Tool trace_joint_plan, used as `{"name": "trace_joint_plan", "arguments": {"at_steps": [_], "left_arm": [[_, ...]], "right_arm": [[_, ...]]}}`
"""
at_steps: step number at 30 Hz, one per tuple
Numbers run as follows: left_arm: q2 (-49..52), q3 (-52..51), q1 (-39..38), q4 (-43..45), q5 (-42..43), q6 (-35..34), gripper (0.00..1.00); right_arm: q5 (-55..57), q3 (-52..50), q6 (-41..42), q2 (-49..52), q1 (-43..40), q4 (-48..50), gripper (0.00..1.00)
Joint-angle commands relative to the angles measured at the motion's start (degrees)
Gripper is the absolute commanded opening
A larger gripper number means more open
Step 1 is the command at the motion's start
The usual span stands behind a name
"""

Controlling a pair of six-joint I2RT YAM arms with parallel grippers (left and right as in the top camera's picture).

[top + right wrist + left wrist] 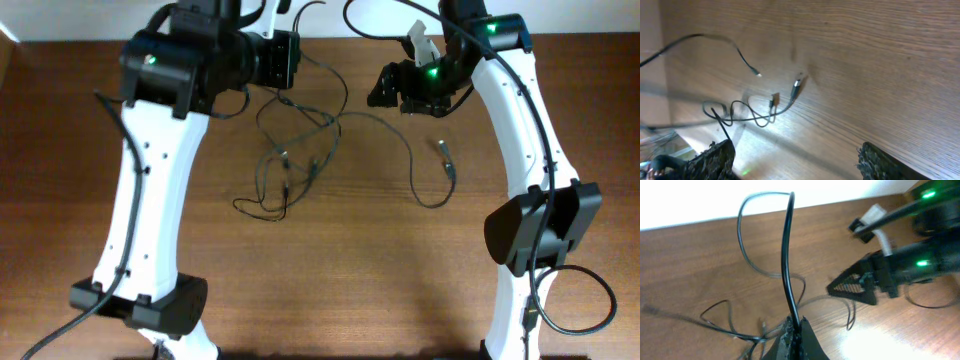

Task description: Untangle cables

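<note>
The cables (292, 152) lie in a loose tangle of thin dark cords on the wooden table (350, 260), between the two arms. One strand runs right to a silvery plug (446, 150). My left gripper (298, 62) is behind the tangle. In the left wrist view the left gripper (796, 330) is shut on one black cable (785, 255), which rises in an arc from the jaws. My right gripper (383, 88) hovers open to the right of the tangle. In the right wrist view the right gripper (797, 160) holds nothing, with the cables (755, 114) and small plugs (796, 88) lying beyond it.
The white back edge of the table (700, 210) is close behind the left gripper. The right gripper (856, 285) shows in the left wrist view, near the held cable. Thick black arm cables loop at the front right (575, 300).
</note>
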Motion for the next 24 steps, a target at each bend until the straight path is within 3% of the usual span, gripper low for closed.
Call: {"name": "trace_joint_plan", "arguments": {"at_steps": [1, 5, 8, 12, 17, 20, 21, 22, 24], "left_arm": [[-1.4, -0.2, 0.0, 1.4, 2.2, 1.1, 0.0], [-1.2, -0.2, 0.0, 1.9, 2.2, 1.1, 0.0], [-1.2, -0.2, 0.0, 3.7, 3.9, 1.1, 0.0], [-2.3, -0.1, 0.6, 7.8, 11.7, 1.0, 0.0], [-5.2, 0.5, 0.6, 8.3, 12.9, 1.1, 0.0], [-8.3, 0.5, 2.3, 8.3, 12.4, 1.1, 0.0], [-8.7, 0.5, 2.9, 8.3, 11.9, 1.1, 0.0], [-9.2, 0.5, 4.4, 8.1, 10.8, 1.1, 0.0], [-9.0, 0.5, 7.3, 7.0, 7.7, 1.1, 0.0]], "right_arm": [[-7.7, 0.0, -1.1, 0.0, -0.1, 1.2, 0.81], [-18.1, 0.0, -4.0, 0.0, 0.0, 3.8, 0.8], [-17.5, 0.0, -5.8, 0.0, 0.9, 4.0, 0.8], [-9.6, -0.1, -5.9, 0.1, 4.1, 6.2, 0.81], [-1.5, -0.3, 0.0, 0.8, 6.7, 14.0, 0.8], [6.9, -0.4, 5.4, 1.1, 6.9, 16.5, 0.21], [8.3, -0.4, 6.0, 1.0, 6.9, 16.5, 0.09], [9.3, -0.4, 7.5, 0.4, 6.4, 16.5, 0.04], [10.3, -0.4, 7.4, -2.1, 5.4, 16.5, 0.04]]}}
